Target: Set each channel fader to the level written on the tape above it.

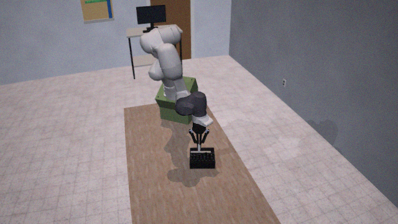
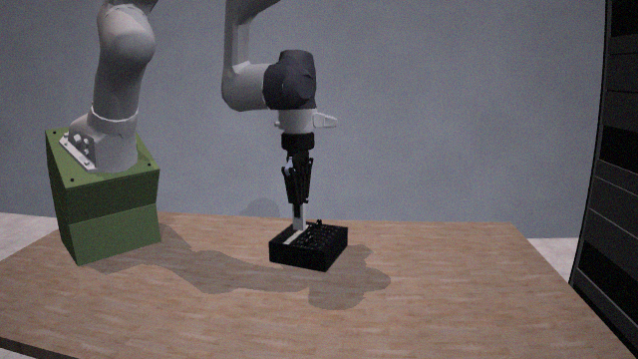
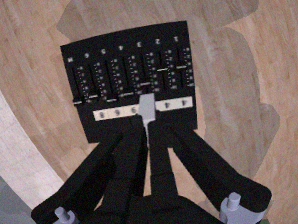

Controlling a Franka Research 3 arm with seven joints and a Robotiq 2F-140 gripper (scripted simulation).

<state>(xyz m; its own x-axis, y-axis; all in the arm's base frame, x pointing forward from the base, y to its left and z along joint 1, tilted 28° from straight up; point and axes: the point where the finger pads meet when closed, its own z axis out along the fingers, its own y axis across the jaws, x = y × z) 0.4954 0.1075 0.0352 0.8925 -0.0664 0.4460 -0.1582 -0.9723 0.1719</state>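
Note:
The black lighting desk (image 1: 202, 161) (image 2: 319, 247) (image 3: 93, 129) stands flat on the wooden table. It has several faders (image 3: 124, 76) in a row, and a strip of white tape (image 3: 109, 113) runs along its near edge in the wrist view. The fader caps stand at different heights along their slots. My gripper (image 1: 198, 147) (image 2: 298, 222) (image 3: 148, 105) is shut, with a grey stick between its fingers. It points straight down, and its closed tips are over the tape strip near the middle faders. I cannot read the levels on the tape.
The green robot base (image 1: 174, 109) (image 2: 102, 199) stands at the table's far end. A dark shelf unit (image 2: 610, 165) rises beside the table's right edge. The table's edges (image 1: 127, 162) run some way off on both sides of the desk.

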